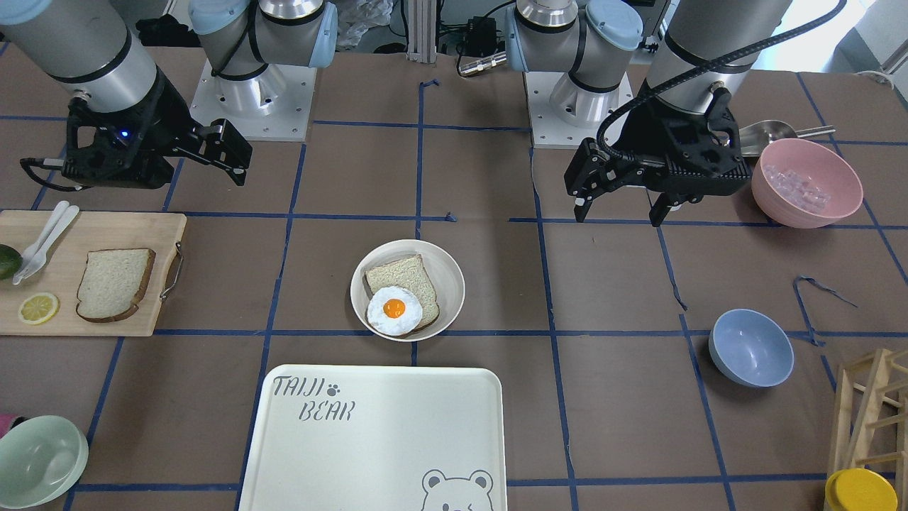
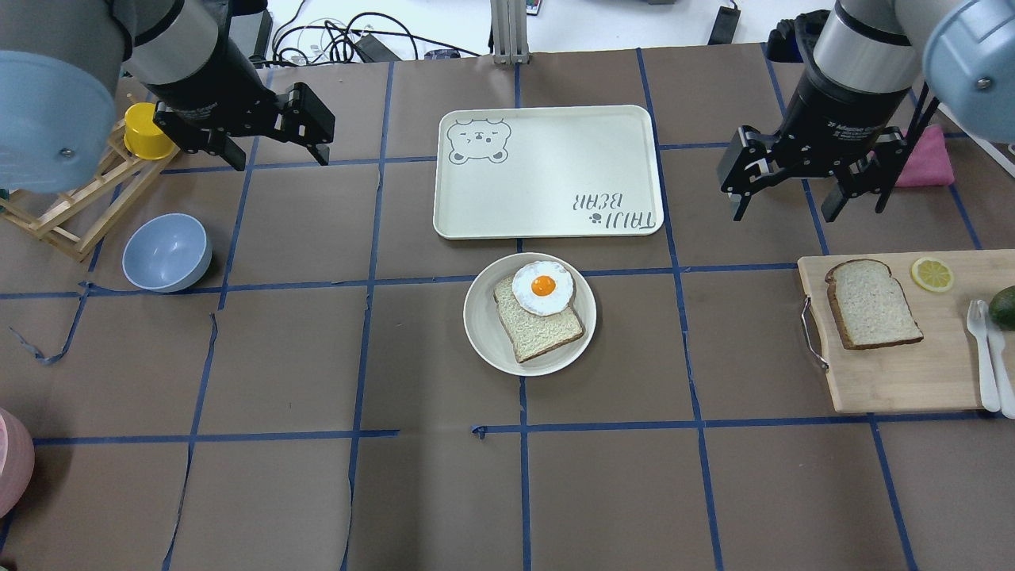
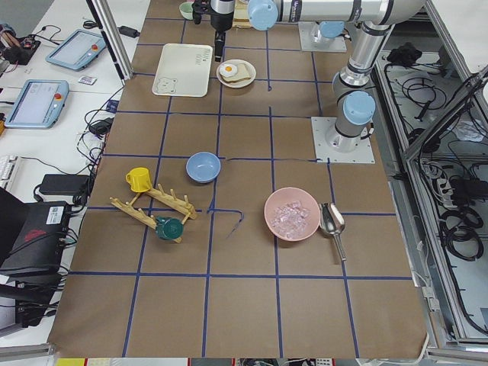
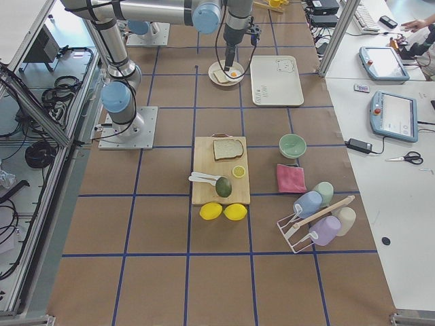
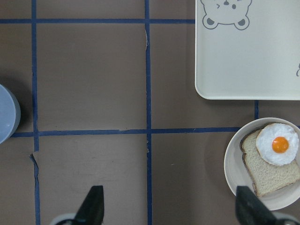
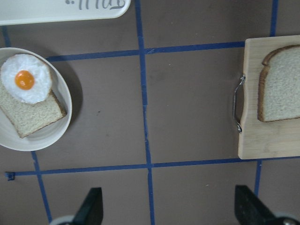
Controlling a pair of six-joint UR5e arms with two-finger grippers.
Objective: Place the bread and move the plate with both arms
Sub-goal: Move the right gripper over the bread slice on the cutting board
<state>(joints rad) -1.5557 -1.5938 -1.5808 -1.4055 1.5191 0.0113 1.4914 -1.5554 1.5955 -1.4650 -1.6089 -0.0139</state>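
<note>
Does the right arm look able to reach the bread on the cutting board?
Probably yes: the right gripper hovers with open jaws near the cutting board, and the bread lies uncovered.

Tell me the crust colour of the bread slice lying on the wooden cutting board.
Dark brown on the squarish pale bread slice; the overhead exterior view shows it best.

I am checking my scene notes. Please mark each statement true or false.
1. The bread lies on the cutting board, with no gripper touching it. True.
2. The fried egg lies on the tray. False: it lies on the smaller slice in the plate.
3. The left gripper and the right gripper are both open and empty. True.
4. The plate stands on the tray. False: it stands on the table, beside the tray.
</note>
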